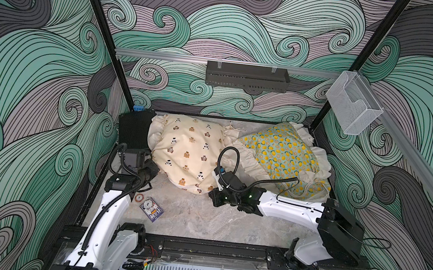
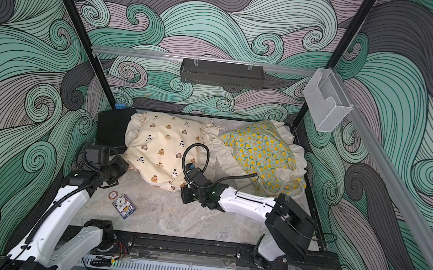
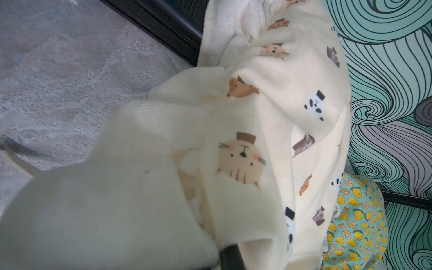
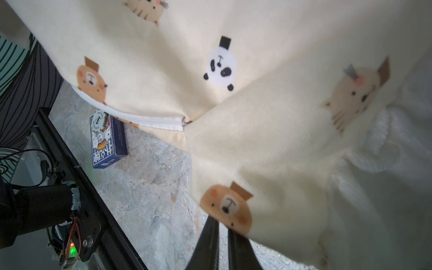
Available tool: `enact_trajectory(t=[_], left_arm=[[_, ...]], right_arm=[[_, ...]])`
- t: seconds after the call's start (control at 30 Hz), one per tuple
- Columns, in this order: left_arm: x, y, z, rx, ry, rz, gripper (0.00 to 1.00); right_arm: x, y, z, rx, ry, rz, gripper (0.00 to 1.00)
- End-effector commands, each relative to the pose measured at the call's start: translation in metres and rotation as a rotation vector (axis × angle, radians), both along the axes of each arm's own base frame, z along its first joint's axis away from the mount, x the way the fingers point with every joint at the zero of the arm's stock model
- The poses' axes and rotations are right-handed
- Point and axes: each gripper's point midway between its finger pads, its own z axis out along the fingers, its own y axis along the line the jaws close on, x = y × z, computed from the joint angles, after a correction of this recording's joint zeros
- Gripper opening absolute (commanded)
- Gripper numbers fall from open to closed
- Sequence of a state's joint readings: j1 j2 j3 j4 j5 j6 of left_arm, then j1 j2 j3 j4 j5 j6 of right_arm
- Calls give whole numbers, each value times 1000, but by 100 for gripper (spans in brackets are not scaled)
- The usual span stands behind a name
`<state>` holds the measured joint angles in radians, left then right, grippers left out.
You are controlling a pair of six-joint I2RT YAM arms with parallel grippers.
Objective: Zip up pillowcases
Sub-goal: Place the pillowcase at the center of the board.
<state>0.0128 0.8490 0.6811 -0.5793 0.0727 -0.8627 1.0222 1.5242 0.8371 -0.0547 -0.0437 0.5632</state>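
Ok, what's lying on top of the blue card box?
A round white chip rests on one end of the card box. The part of the box face beneath the chip is covered.

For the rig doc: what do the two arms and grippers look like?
Left arm and right arm: white shell links, black joints, black corrugated cable conduit outside. Green lights near the right wrist. Right gripper: slim black fingers.
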Motion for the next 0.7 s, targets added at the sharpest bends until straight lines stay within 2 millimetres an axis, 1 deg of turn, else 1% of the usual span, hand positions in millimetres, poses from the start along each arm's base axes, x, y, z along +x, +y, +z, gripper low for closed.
enact_trajectory(t=[0.0, 0.03, 0.2, 0.33, 0.5, 0.57, 0.67], left_arm=[[2, 2, 8, 10, -37, -6, 8], [2, 2, 8, 14, -35, -7, 11], [-1, 6, 22, 46, -64, -5, 30], [-4, 10, 31, 78, -72, -7, 41], [-4, 7, 39, 82, -86, -34, 54], [-3, 3, 42, 73, -94, -52, 59], [-2, -3, 46, 54, -102, -85, 65]], right_arm=[[7, -7, 17, -12, -62, -23, 24], [8, -11, 19, -16, -70, -32, 26], [10, -27, 38, -26, -132, -55, 42], [13, -46, 51, -65, -177, -80, 53], [19, -80, 62, -85, -188, -150, 69], [23, -95, 65, -96, -185, -183, 72], [28, -123, 64, -145, -162, -244, 78]])
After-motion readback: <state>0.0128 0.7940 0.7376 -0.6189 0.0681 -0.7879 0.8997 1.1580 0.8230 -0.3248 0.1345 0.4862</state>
